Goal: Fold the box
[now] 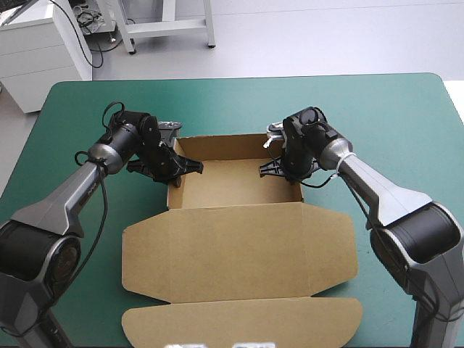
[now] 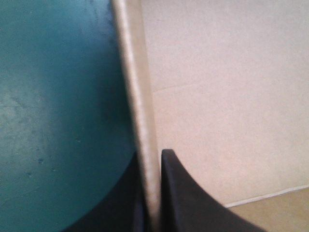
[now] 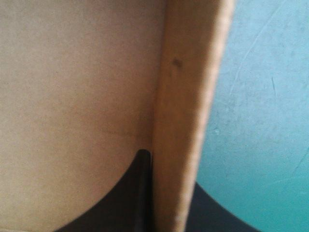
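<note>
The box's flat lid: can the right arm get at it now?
Probably not yet: the right gripper is shut on the box's right wall. Once it lets go, the lid lies bare and near.

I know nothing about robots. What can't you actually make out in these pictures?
Right wrist view: the right tool has its outer black finger mostly hidden behind the wall of the brown cardboard box it pinches.
Left wrist view: the wall edge in the left tool is blurred, too near the camera.
High view: the right tool's body covers the tray's far right corner.
</note>
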